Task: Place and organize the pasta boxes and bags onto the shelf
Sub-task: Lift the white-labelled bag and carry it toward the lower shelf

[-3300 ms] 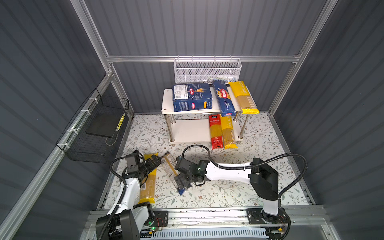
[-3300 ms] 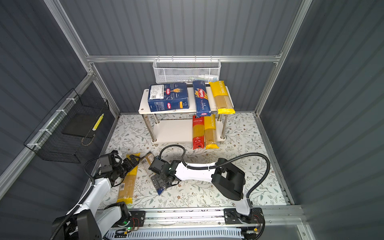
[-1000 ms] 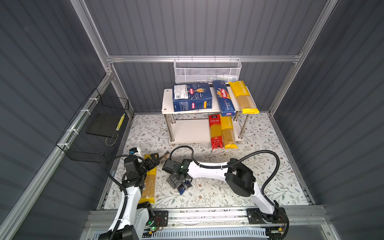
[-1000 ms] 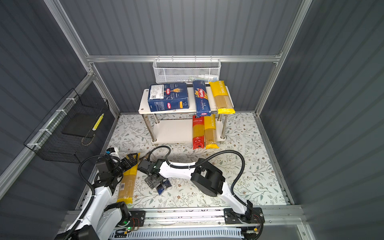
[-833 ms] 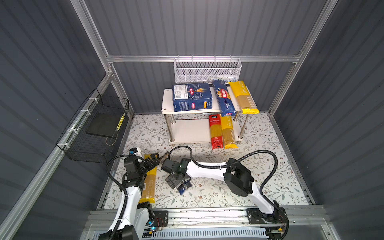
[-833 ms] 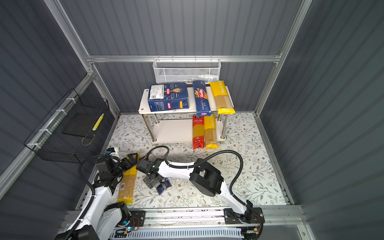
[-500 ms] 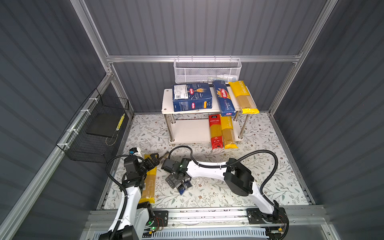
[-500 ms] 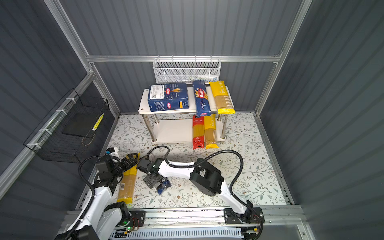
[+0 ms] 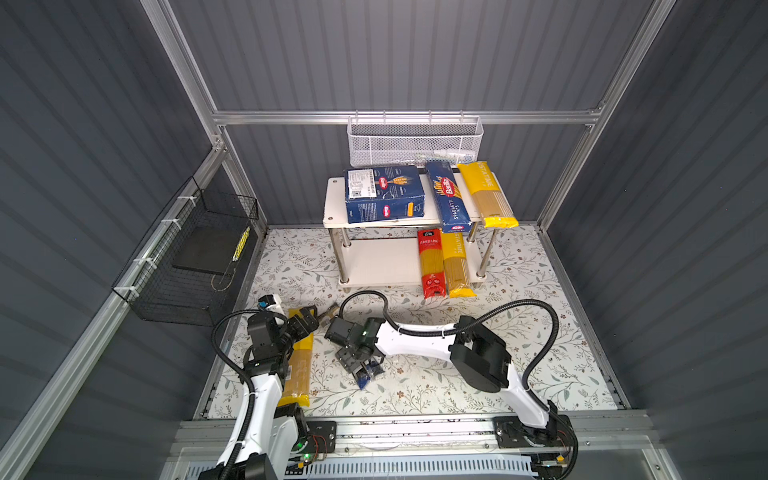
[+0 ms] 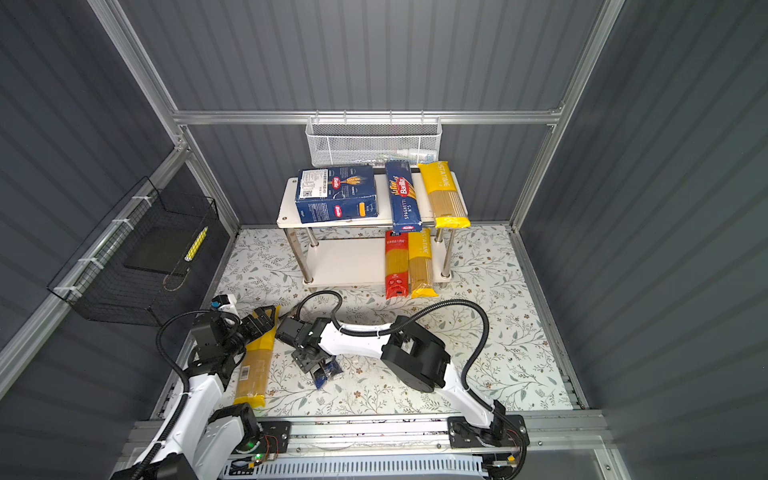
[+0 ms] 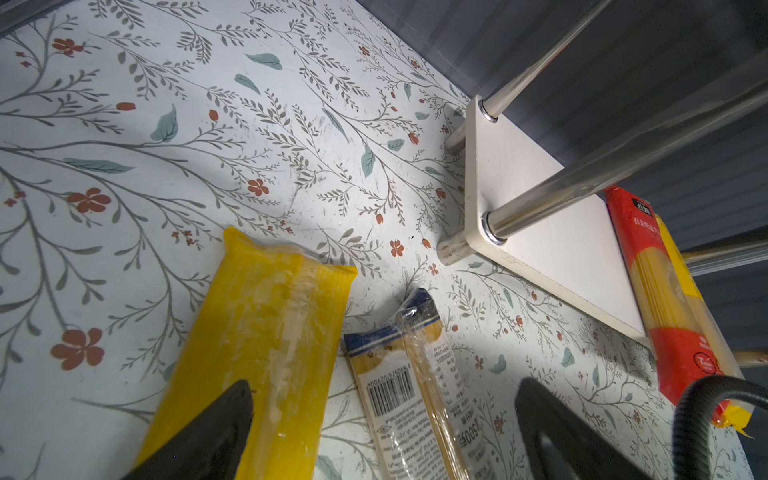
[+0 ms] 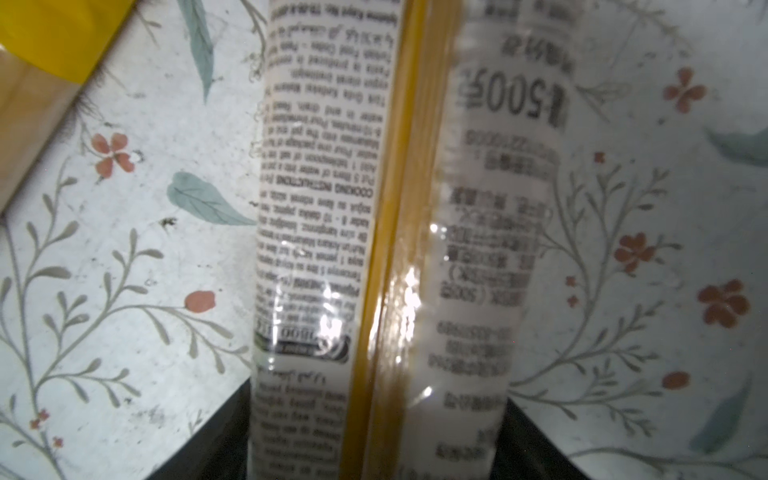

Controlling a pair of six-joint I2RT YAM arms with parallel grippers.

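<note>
Right wrist view: glossy clear packet (image 12: 382, 232) of straight golden strands

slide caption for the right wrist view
Right pincer straddles a clear spaghetti packet lying on the floral mat, with a yellow packet just beside it.

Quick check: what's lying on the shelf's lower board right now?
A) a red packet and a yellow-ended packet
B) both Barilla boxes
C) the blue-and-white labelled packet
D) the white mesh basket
A: the red packet and a yellow-ended packet lie side by side on the lower board; the wide Barilla box and the SPAGHETTI box sit on the top board.
</note>
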